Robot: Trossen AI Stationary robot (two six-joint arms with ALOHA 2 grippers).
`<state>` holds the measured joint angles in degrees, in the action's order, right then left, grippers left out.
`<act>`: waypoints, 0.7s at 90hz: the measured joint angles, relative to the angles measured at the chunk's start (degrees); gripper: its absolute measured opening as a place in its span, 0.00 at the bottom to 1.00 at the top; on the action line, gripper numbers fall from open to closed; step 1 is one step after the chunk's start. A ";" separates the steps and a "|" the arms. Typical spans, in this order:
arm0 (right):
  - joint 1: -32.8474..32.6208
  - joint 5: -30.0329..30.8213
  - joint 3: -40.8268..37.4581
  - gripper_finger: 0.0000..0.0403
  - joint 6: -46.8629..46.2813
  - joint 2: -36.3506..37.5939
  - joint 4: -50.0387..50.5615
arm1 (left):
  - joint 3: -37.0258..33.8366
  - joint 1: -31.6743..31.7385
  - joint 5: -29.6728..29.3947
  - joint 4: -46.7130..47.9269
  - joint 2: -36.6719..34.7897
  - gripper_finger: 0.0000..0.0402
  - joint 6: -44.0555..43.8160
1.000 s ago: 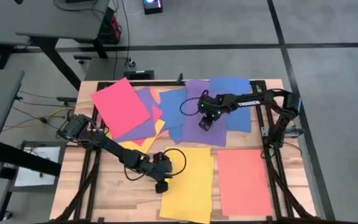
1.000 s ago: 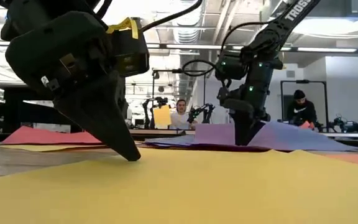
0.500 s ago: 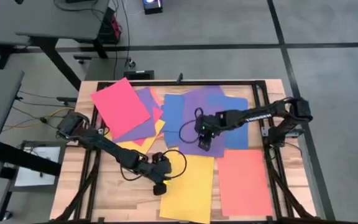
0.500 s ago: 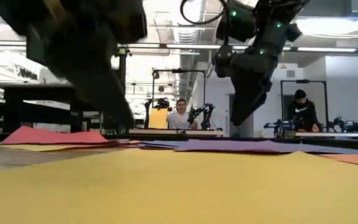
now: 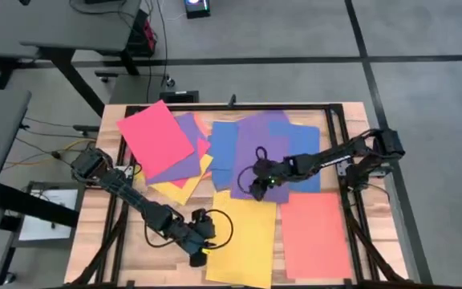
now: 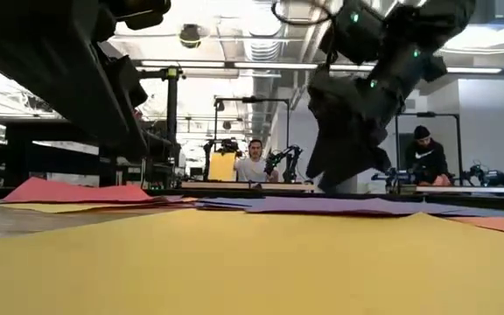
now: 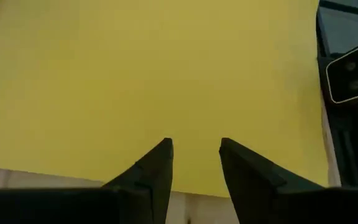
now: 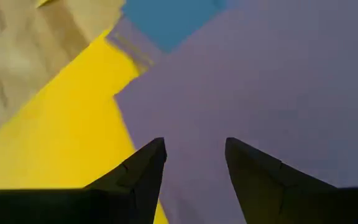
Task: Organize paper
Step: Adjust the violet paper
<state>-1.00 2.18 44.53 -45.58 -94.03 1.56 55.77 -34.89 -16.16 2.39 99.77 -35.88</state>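
Right now you have the left gripper (image 5: 202,255) low over the near-left part of the bench (image 5: 95,241), at the left edge of the yellow sheet (image 5: 243,241) that lies at the front. In the left wrist view its fingers (image 7: 160,165) stand a little apart with nothing between them, and mostly yellow paper shows past their tips.

Your right gripper (image 5: 257,191) sits near the middle of the bench, over the near edge of the large purple sheet (image 5: 259,152), just where it overlaps the yellow one. Its fingers (image 8: 148,168) are likewise parted and hold nothing; the right wrist view shows purple paper beneath them, with yellow and a corner of a blue sheet (image 8: 169,22) beside it.

You can see the rest of the paper spread over the bench: a red sheet (image 5: 155,135) lies tilted on top of the far-left heap of purple, yellow and orange sheets, blue sheets lie under the big purple one, and an orange-red sheet (image 5: 314,234) lies by itself at the near right.
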 joint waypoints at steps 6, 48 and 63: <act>0.04 -1.20 -0.45 0.41 -0.99 -0.07 -0.02 | 0.00 -0.11 -0.02 -0.01 0.00 0.29 0.00; 5.46 -2.24 -0.56 0.41 0.68 -0.12 3.07 | 0.00 0.21 -0.11 -0.17 0.00 0.29 1.08; 12.49 -1.86 -0.56 0.41 2.49 -0.14 2.89 | -0.02 0.20 -0.11 -0.19 0.00 0.29 1.01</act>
<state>11.49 0.32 43.97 -43.08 -94.17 4.45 55.75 -34.70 -16.27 2.20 99.77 -34.87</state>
